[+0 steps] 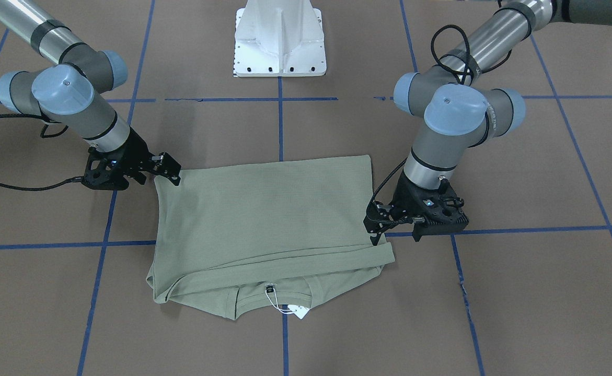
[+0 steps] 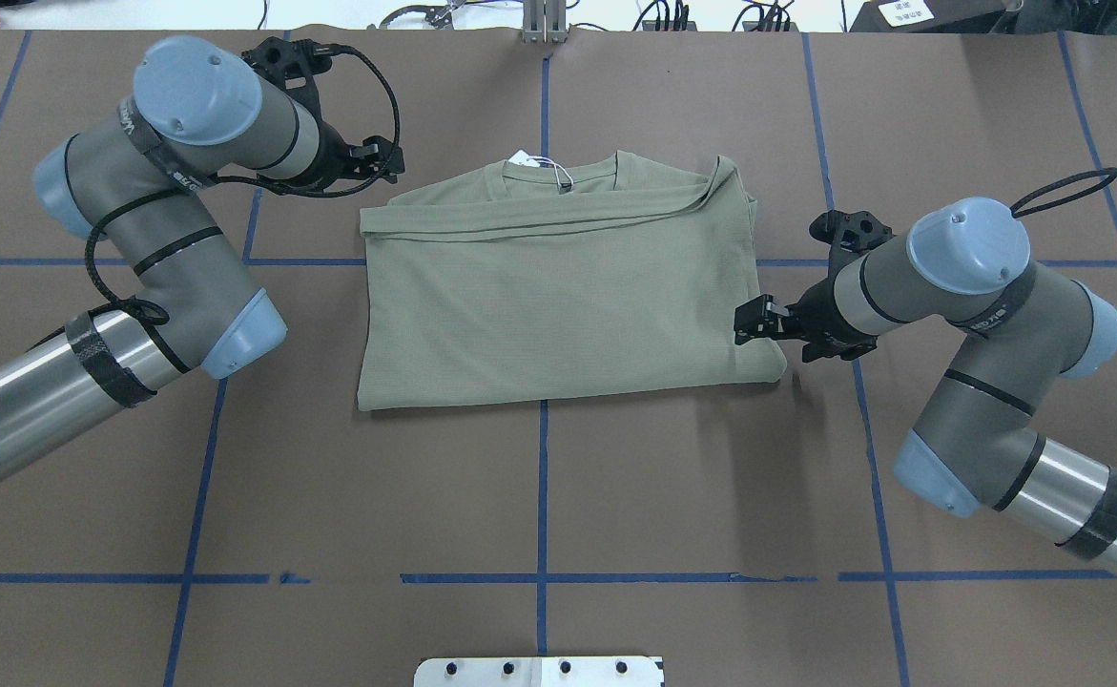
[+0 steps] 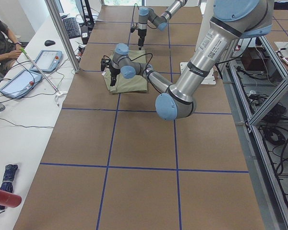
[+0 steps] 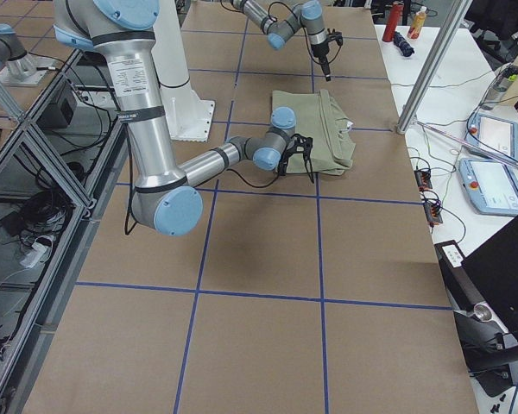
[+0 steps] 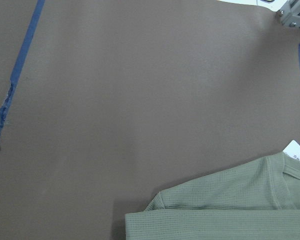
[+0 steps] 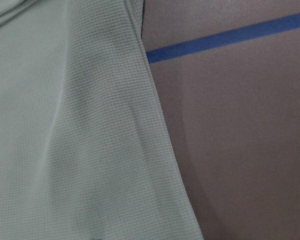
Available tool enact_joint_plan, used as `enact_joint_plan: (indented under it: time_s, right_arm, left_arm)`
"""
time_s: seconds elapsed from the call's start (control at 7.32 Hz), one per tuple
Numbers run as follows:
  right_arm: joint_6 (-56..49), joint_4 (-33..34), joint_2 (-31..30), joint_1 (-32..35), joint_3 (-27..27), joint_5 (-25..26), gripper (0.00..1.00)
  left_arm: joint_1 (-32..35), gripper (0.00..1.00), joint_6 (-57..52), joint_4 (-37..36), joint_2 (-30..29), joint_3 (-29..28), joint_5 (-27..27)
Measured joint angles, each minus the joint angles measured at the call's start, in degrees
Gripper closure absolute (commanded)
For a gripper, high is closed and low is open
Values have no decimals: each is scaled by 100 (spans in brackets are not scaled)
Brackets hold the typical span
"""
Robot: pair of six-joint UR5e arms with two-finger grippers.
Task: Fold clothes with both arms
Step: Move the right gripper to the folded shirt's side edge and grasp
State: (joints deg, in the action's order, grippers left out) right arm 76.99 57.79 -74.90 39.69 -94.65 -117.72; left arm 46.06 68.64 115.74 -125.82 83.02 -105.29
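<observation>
Shirt, sage green, lies folded into a rectangle mid-tabletop, collar and hang tag farthest from me. My left claw waits beside its far corner and my right claw touches the opposite edge, probably flanking it for another fold. The left grips nothing; I cannot tell whether the right grips.

Robotics lab. Two grey-and-silver tubular arms with light-blue joint caps, left arm and right arm, reach over a big brown table gridded with blue tape lines. A white metal pedestal base sits on the robot's side. Loose black cables lie on the floor behind it. Far side: a silver aluminium-profile post and a long white bench with grey teach pendants, a black keyboard and a seated person.
</observation>
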Motion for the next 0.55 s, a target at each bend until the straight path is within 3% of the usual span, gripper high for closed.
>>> enact_joint_plan:
  time_s: [0.27, 0.55]
  right_arm:
    - [-1, 113, 25, -24, 13, 5, 95]
    - [-31, 141, 28, -27, -2, -18, 100]
  left_arm:
    - [-6, 1, -5, 7, 7, -1, 0]
    - [-9, 1, -14, 28, 55, -4, -4]
